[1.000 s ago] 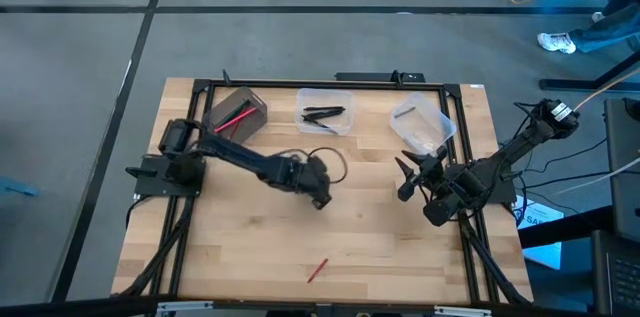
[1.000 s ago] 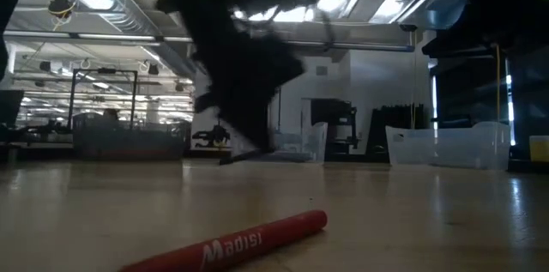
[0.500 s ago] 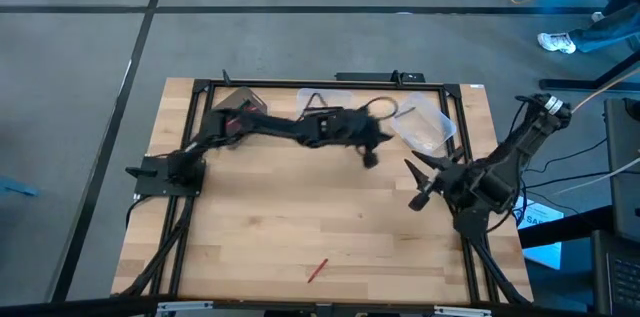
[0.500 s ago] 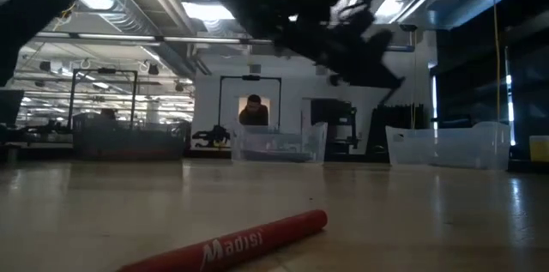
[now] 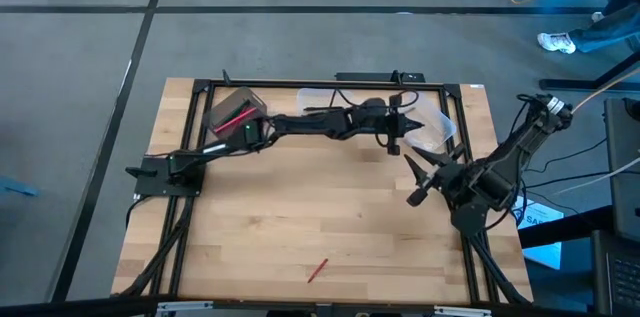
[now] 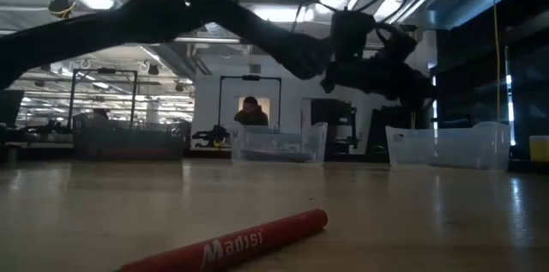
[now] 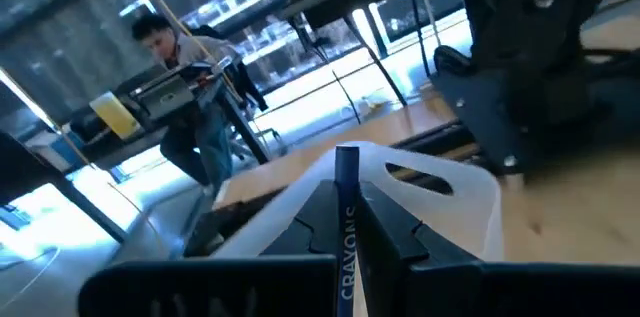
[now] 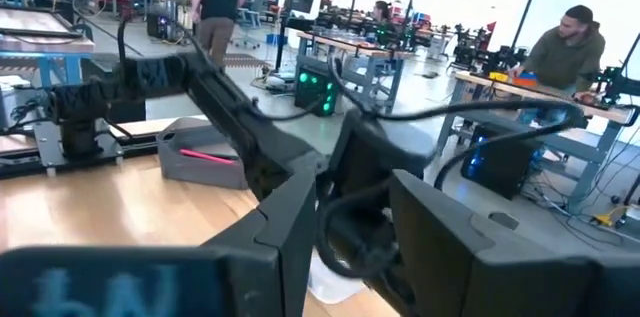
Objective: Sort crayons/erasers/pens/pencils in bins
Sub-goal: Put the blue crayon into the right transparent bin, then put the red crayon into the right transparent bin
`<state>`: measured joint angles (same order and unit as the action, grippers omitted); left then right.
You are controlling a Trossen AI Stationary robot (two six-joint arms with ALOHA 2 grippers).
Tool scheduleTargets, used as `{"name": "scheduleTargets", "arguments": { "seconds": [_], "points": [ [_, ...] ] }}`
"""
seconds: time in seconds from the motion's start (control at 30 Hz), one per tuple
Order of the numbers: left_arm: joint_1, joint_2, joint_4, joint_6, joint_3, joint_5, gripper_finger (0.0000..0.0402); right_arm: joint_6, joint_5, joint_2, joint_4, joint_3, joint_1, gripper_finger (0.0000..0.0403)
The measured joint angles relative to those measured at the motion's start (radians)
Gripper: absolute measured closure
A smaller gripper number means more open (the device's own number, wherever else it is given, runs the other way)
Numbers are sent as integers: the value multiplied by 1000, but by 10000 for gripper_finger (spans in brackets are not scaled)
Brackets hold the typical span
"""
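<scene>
My left arm reaches across the far side of the table; its gripper (image 5: 393, 140) is shut on a dark crayon (image 7: 347, 169) printed "CRAYONS". It hangs over the clear rounded tub (image 5: 430, 125), whose rim (image 7: 440, 172) shows just beyond the crayon. My right gripper (image 5: 418, 183) is open, near the table's right edge, touching nothing. A red crayon (image 5: 317, 270) lies flat on the wood near the near edge, also in the low view (image 6: 236, 242). The grey box (image 5: 236, 112) holds pink and red sticks (image 8: 208, 156). My left arm partly covers the clear squarish tub (image 5: 322, 97). My left gripper pinches the dark crayon between its two fingers (image 7: 395, 232), on the printed part of its shaft (image 7: 348, 232). The crayon lies along the fingers, and its free end (image 7: 347, 157) sticks out past the fingertips. It is lifted clear of the table.
A black frame rail (image 5: 330, 84) runs along the table's far edge behind the bins. Bare wood (image 5: 320, 207) lies between the bins and the red crayon. People and benches stand in the room beyond the table.
My left arm has swung from the middle of the table toward the far right. It has stretched out over the squarish tub and is still moving over the rounded tub, gripper raised. My right gripper has drawn back slightly toward the right edge.
</scene>
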<state>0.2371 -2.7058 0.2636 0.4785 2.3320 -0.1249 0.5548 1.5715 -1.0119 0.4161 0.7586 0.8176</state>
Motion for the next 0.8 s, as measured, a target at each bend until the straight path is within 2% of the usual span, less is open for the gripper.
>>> {"name": "scheduleTargets", "arguments": {
  "seconds": [0.23,0.5,0.57,0.63,0.7,0.8],
  "points": [
    [18,-69,9,16,18,9,385,12,-1,-3,7,-1,-4,268],
    [13,-71,47,30,20,32,302,13,-1,-3,8,-1,-4,268],
    [5,-71,48,29,23,102,280,13,-1,-3,8,-1,-4,268],
    [-9,-66,20,25,23,219,264,14,-1,-3,8,-1,-4,268],
    [-29,-43,-75,34,23,318,256,16,-2,-3,9,-2,-4,268],
    [-87,34,-312,35,23,369,256,13,-2,-3,20,-2,-4,268]
  ]
}}
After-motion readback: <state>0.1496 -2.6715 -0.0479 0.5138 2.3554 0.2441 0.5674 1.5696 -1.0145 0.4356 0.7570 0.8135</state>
